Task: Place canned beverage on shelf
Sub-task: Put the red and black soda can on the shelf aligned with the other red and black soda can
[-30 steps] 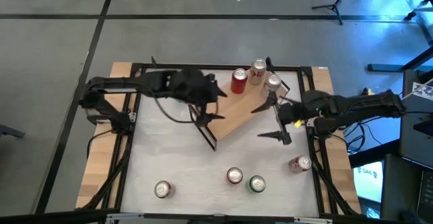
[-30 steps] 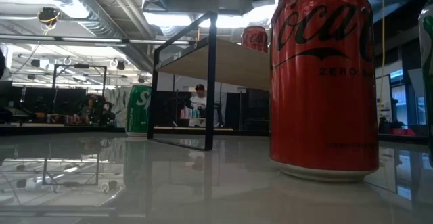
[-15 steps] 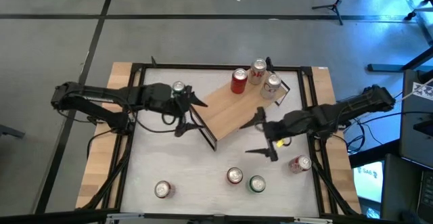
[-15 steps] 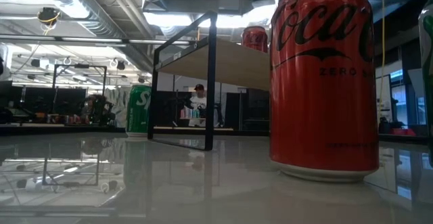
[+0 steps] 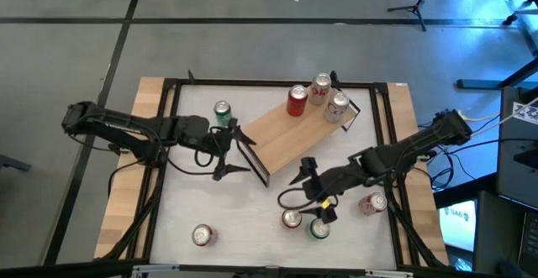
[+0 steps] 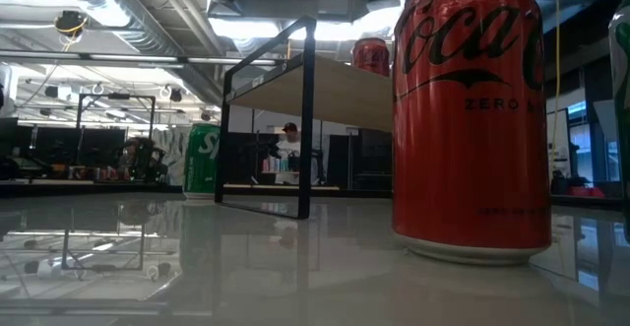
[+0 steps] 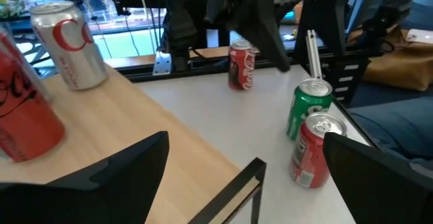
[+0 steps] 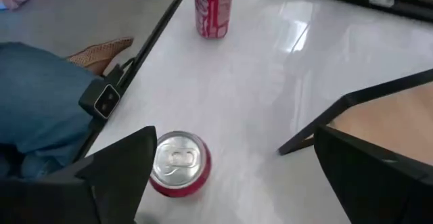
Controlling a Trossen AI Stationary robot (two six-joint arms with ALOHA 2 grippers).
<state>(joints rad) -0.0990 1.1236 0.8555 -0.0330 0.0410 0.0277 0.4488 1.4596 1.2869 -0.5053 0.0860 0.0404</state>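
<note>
White counter (image 5: 218, 202) is shared by loose cans and the shelf (image 5: 290, 135), which already carries three. A red can (image 5: 291, 219) stands upright right under the right hand (image 5: 309, 192), spread wide and empty. Left hand (image 5: 225, 154), also wide, is parked by the shelf's end.

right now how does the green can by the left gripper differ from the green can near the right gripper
The green can by the left gripper stands alone at the table's far side, beside the shelf; the green can near the right gripper stands at the near side, close beside a red can. The right gripper hangs near its can, open. Both cans stand upright on the tabletop, off the shelf.
</note>
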